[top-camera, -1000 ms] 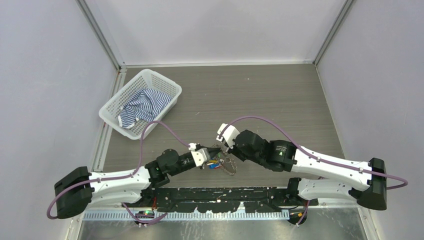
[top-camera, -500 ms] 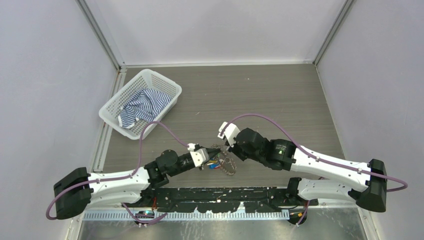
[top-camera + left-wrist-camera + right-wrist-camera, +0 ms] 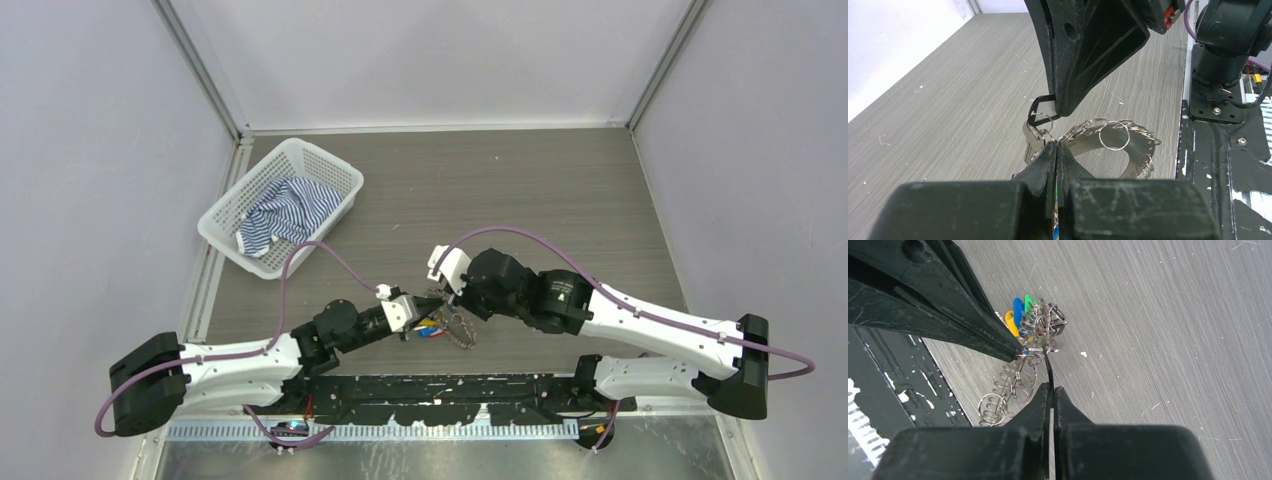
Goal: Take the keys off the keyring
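left claw (image 3: 1056, 147) clamps keyring (image 3: 1088, 142) | right claw (image 3: 1052, 389) nips black key (image 3: 1044, 106) | coloured keys (image 3: 1020, 315) clearest from right wrist

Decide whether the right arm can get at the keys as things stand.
Probably yes: the right gripper is shut on a black-tagged key, with the left gripper clamping the keyring beside it.

The keyring (image 3: 1083, 144) reads to me as bright polished silvery metal, and the keys (image 3: 1020, 315) carry glossy plastic tags in blue, green and yellow. The desk (image 3: 1173, 315) is matt grey wood-grain, finely scratched. The basket (image 3: 322, 160) is white plastic mesh holding soft striped cloth (image 3: 285, 210).
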